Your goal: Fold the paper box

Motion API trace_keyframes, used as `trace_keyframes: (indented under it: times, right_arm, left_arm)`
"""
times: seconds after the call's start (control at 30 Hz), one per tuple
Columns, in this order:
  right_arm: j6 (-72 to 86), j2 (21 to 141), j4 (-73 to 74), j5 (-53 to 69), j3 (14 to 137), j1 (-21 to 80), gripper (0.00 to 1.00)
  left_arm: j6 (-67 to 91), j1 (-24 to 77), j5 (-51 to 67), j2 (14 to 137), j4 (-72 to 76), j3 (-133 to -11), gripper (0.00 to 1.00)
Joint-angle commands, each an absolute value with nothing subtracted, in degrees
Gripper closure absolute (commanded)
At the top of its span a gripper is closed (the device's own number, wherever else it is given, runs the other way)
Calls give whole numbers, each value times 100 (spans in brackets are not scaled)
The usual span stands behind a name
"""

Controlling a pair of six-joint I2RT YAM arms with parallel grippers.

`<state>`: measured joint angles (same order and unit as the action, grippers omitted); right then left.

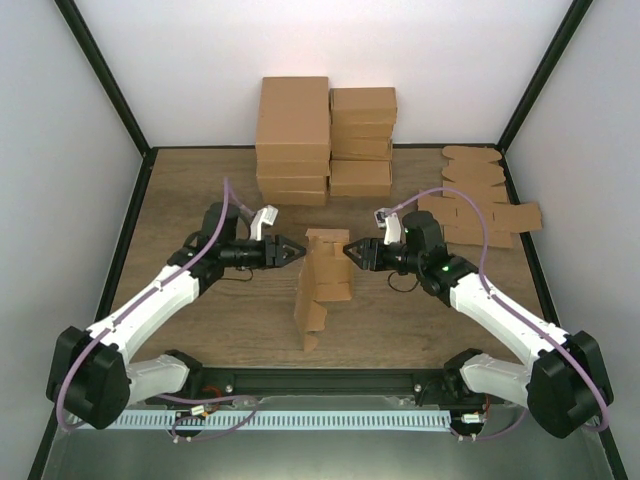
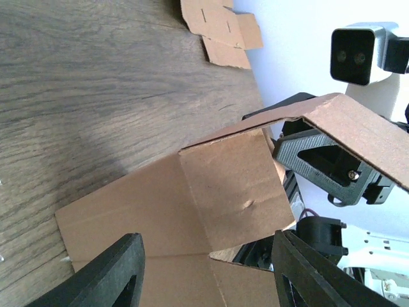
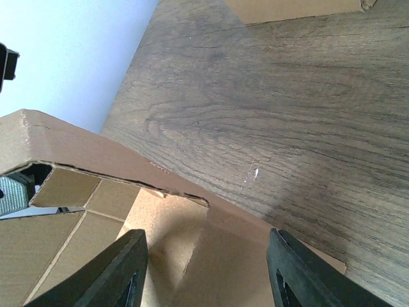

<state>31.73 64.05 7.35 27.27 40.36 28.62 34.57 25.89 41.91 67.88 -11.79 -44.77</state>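
The box stands half-formed in the middle of the table, its far end raised and its near end trailing down toward the arms; it sits between the two grippers so each can work one side.

The left gripper meets the raised part from the left, the right gripper from the right; pressing from opposite sides looks meant to brace the panels while a flap goes over.

In the left wrist view the left gripper has its fingers spread, with a creased panel of the box across the gap, not nipped; a flap leans over the other gripper's tip.

In the right wrist view the right gripper is also spread, and the box arches beyond it.

Finished cartons are stacked at the far edge and flat blanks lie far right, both well apart from the work.

By my judgement the fold is partway done; the walls are not yet locked.
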Motion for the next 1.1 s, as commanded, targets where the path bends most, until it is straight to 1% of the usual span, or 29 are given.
trace_keyframes:
  times: [0.0, 0.6, 1.07]
  right_arm:
    - [3088, 6421, 741, 2844, 4057, 2821, 46]
    - [2988, 6514, 722, 2983, 3987, 2823, 46]
    - [2903, 6458, 804, 2986, 4003, 2821, 46]
  left_arm:
    - [3441, 2566, 4369, 6869, -787, -4418, 42]
    - [3249, 2598, 4660, 7457, -777, -4330, 44]
    - [3181, 2628, 4673, 7506, -900, -4293, 50]
